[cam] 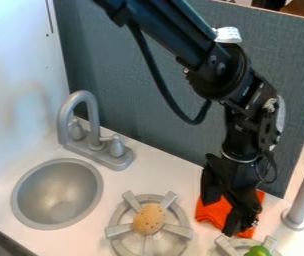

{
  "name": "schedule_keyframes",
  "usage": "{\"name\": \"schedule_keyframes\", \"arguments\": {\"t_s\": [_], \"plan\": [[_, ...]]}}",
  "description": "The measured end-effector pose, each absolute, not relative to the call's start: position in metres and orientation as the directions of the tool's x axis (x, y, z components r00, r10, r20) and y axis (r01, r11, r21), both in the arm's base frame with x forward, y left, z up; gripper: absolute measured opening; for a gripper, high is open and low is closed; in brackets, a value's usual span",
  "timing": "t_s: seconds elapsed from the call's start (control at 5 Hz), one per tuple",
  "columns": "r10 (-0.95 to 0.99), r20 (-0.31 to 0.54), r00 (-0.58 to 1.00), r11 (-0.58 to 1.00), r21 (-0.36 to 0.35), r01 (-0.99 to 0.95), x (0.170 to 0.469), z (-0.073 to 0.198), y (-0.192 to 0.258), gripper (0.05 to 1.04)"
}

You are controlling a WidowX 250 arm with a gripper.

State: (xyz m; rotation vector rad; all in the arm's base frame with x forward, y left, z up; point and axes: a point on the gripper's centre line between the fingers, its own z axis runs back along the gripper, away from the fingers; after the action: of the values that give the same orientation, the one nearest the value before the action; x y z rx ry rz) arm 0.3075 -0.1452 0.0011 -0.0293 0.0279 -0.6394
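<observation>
Black pincer (219,219) by an orange cloth (214,213), near a burner (118,231) bearing a speckled tan object (149,219)

toy kitchen, small round sink (22,201), grey faucet (93,112) w/ 2 handles, stove burners (117,231) on white countertop (156,181)

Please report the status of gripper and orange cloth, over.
Gripper open at orange cloth, contact unclear. Cloth crumpled on counter, partly hidden behind gripper. Close by: burner with green object.

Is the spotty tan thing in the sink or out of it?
Out: the spotty tan thing sits on the burner beside the sink.
</observation>
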Motion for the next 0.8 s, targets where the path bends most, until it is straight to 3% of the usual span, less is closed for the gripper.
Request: {"name": "schedule_keyframes", "arguments": {"t_s": [0.4, 0.6, 0.8], "plan": [[-0.623, -0.053, 0.781, 0.782, -0.043, 0.621, 0.3, -0.011, -0.154, 1.0], [-0.69, -0.044, 0.722, 0.723, -0.035, 0.689, 0.304, -0.016, -0.189, 1.0], [-0.718, -0.088, 0.69, 0.695, -0.051, 0.717, 0.304, -0.028, -0.2, 1.0]]}}
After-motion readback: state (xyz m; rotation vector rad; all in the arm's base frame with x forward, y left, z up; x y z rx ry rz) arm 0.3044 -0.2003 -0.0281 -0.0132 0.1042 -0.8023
